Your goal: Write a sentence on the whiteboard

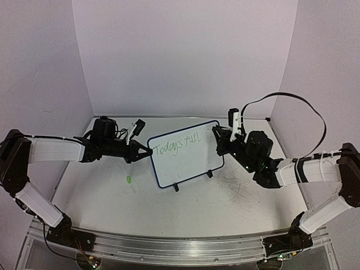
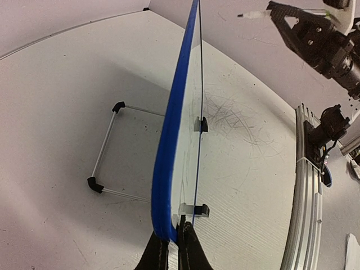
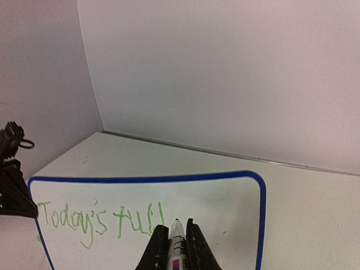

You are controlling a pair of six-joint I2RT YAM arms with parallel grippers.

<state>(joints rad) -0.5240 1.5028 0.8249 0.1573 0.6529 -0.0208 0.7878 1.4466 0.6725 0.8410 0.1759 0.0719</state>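
We see the whiteboard (image 1: 188, 166) standing on its feet mid-table (image 1: 112, 191), and its green cursive sentence (image 3: 101, 219) reads "Today's full". Our left gripper (image 2: 173, 236) is pinched tight on the board's blue left edge. Our right gripper (image 3: 175, 226) clasps a marker (image 3: 176, 247), tip held off the board, just past the last "l"; its label is too blurred to read

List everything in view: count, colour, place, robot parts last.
table: one, white, beneath everything.
whiteboard: one, white with blue frame, upright on the table.
writing: one line, green, "Today's full", on the whiteboard.
marker: one, white, held near the writing's end.
small piece: one, green, on table left of whiteboard.
scribbles: many, dark, on table right of whiteboard.
left gripper: one, black, shut on whiteboard's edge.
right gripper: one, black, shut on marker.
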